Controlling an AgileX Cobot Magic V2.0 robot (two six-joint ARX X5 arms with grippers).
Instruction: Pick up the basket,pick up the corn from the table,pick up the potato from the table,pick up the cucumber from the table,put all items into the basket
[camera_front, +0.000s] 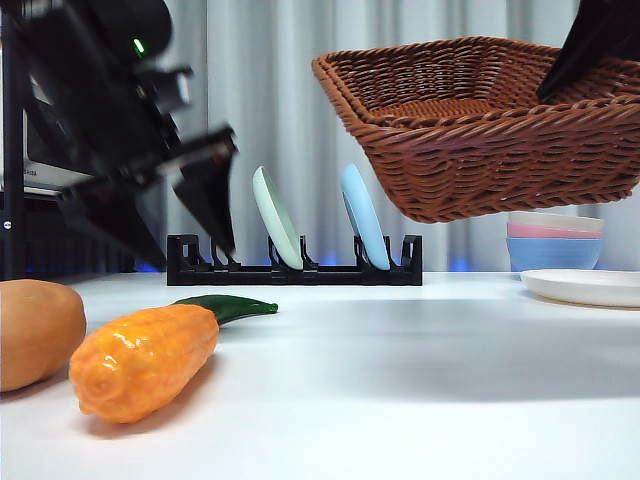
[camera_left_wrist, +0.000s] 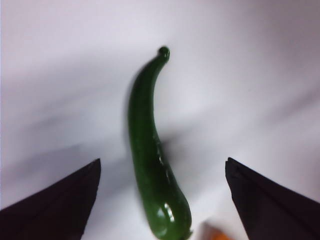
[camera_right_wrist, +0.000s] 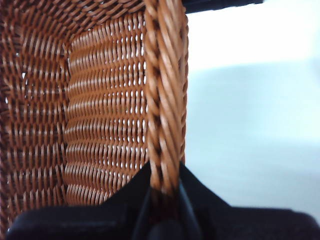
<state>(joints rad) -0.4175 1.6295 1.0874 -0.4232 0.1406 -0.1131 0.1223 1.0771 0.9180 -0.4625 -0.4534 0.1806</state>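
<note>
My right gripper (camera_right_wrist: 164, 187) is shut on the braided rim of the brown wicker basket (camera_right_wrist: 100, 115) and holds it tilted in the air at the upper right of the front view (camera_front: 480, 130). My left gripper (camera_left_wrist: 162, 200) is open, jaws wide apart, above the dark green cucumber (camera_left_wrist: 150, 155) lying on the white table (camera_front: 420, 380); in the front view it (camera_front: 190, 205) hangs at the left. The orange corn (camera_front: 145, 360) lies at the near left with the cucumber (camera_front: 228, 306) behind it. The tan potato (camera_front: 35, 332) sits at the left edge.
A black dish rack (camera_front: 295, 268) holds a pale green plate (camera_front: 276, 230) and a blue plate (camera_front: 363, 228) at the back. Stacked coloured bowls (camera_front: 555, 245) and a white plate (camera_front: 585, 287) stand at the right.
</note>
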